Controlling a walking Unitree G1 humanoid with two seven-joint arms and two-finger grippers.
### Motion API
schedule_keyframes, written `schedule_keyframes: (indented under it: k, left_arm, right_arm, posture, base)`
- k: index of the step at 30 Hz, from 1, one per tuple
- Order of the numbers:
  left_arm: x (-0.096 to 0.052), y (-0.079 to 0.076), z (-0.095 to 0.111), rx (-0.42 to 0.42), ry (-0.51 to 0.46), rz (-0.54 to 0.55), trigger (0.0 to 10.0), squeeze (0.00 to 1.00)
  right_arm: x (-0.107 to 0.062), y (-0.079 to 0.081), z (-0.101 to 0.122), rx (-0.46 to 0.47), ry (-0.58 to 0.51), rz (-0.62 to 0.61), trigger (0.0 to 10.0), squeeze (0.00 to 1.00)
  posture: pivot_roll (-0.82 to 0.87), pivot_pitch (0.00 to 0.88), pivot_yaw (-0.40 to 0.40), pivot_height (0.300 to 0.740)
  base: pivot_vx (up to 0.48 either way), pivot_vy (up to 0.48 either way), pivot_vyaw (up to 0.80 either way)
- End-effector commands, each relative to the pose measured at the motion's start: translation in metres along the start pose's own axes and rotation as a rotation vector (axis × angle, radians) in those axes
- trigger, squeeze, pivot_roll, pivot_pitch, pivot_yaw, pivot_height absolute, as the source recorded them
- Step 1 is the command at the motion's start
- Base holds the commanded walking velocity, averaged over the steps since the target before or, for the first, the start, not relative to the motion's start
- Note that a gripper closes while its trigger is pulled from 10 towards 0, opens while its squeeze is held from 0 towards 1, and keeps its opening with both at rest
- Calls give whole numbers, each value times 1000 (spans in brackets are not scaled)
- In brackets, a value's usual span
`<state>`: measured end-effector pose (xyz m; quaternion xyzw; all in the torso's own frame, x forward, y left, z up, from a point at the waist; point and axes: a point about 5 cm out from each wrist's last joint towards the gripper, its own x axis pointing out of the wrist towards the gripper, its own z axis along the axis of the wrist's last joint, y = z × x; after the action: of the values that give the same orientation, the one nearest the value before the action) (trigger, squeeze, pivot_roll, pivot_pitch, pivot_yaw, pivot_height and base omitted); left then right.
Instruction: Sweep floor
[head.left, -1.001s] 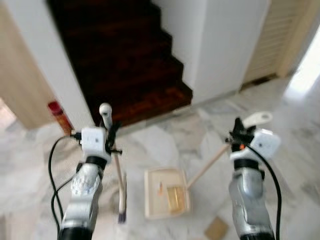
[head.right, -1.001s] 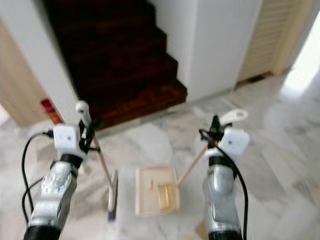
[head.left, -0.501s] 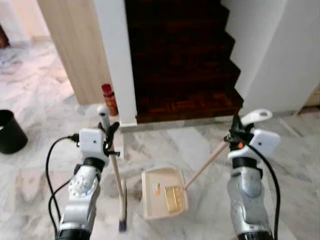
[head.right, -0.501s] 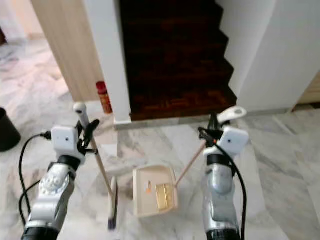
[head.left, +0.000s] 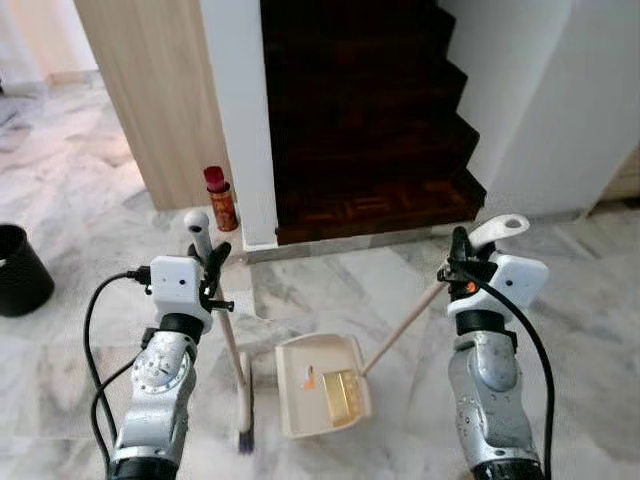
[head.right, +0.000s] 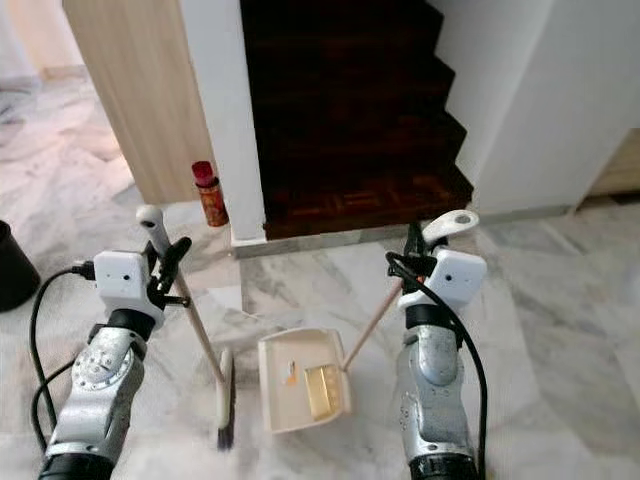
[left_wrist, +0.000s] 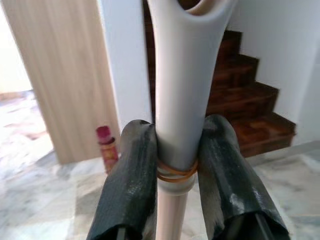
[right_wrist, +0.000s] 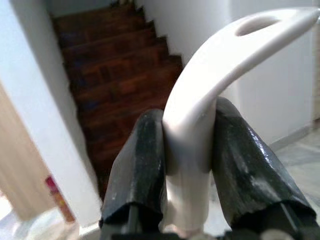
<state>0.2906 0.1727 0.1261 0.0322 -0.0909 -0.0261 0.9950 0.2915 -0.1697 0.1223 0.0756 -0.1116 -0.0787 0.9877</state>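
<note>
Left gripper (left_wrist: 175, 165) is pinching the white grip of the broom (head.left: 238, 375), both black fingers (left_wrist: 132, 180) pressed against it just above an orange rubber band. Below that gripper the wooden stick runs down to the broom head, which stands on the marble floor (head.left: 60, 350) with its dark bristle tip nearest the robot.

Over on the other side, the right gripper (right_wrist: 192, 150) is clamped on the curved white handle of the dustpan (head.left: 322, 385). The long stick slants down and inward from that gripper to the cream pan, which sits flat on the floor between the two arms, just beside the broom head but apart from it.

And look inside the pan: a yellowish block and a small orange bit are already collected. So part of the job looks done. The floor around the tools appears free of obvious scraps, though the marble veining could hide small ones. What seems left is checking for more litter and emptying the pan, perhaps into the black bin (head.left: 20, 268), which stands well off beyond the left gripper. Ahead of both grippers are the dark wooden stairs (head.left: 370, 150) and a red bottle (head.left: 220, 198) by the white pillar.
</note>
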Motion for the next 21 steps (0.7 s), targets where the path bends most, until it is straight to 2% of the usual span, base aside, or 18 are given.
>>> schedule_keyframes:
  k: [1,21]
  left_arm:
    - [5,1,14,5,-54,-2,10000,0]
    - [6,1,14,6,-55,1,10000,0]
  right_arm:
    - [5,4,14,11,-62,11,10000,0]
    - [8,6,12,25,-50,15,10000,0]
  posture:
    - [12,0,-4,740]
    - [22,0,-8,740]
  base:
    - [0,371,0]
    - [0,373,0]
